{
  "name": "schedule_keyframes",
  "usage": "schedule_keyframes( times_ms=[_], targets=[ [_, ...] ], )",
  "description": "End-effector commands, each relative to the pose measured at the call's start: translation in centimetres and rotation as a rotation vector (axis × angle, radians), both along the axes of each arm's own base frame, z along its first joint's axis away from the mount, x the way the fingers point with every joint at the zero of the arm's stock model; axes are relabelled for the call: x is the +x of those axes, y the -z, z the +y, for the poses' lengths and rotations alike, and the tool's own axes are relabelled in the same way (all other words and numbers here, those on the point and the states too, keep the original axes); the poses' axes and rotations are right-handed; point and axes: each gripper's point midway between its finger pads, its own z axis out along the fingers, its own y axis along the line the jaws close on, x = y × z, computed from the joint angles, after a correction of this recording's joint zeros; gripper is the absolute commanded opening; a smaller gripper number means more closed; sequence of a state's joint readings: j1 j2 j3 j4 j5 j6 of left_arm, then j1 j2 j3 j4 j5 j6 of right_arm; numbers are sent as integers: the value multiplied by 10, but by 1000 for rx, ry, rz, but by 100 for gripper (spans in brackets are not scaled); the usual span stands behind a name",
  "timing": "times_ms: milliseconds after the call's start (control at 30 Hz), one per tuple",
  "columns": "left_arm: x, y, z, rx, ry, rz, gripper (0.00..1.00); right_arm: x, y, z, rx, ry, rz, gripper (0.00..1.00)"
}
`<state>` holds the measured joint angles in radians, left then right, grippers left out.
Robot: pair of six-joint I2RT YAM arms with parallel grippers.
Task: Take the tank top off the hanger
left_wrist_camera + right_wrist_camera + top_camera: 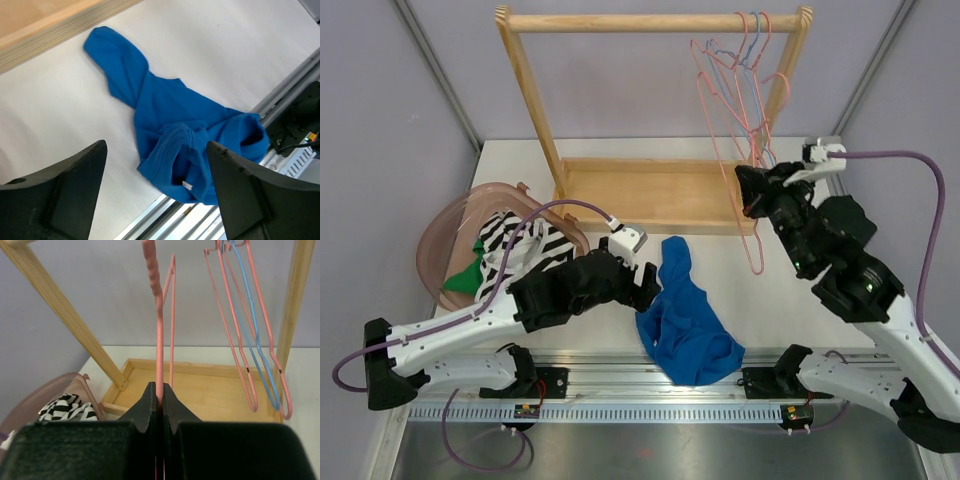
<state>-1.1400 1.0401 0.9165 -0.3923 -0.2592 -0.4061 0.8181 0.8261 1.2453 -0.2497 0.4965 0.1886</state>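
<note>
Tank top [685, 325] is lying crumpled on the counter [770, 320], off the hanger [756, 245] and just beside the left hand [645, 283]. That hand's fingers [75, 190] are spreading wide above the cloth. Right hand [752, 190] is pinching the bare pink hanger's wire near the wooden rack [650, 20], where other hangers [735, 70] are hanging.
</note>
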Motion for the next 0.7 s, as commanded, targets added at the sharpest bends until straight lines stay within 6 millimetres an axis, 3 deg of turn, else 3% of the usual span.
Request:
schedule_keyframes(
  times_ms=[0,133,233,300,400,567,667],
  targets=[
    [9,-32,23,-18,-110,-57,87,16,-13,-2,-110,76,50,0],
    [11,-41,53,24,-189,-78,99,37,-30,12,-173,86,75,0],
    [10,-46,82,91,-250,-85,99,75,-25,27,-192,44,141,0],
    [10,-49,94,110,-276,-98,99,87,-34,25,-186,54,144,0],
    [10,-55,113,124,-301,-136,99,112,-28,34,-215,49,163,0],
    [5,-56,120,91,-282,-151,99,146,-42,28,-205,80,154,0],
    [3,-51,119,93,-275,-140,99,172,-30,36,-217,61,200,0]
  ],
)
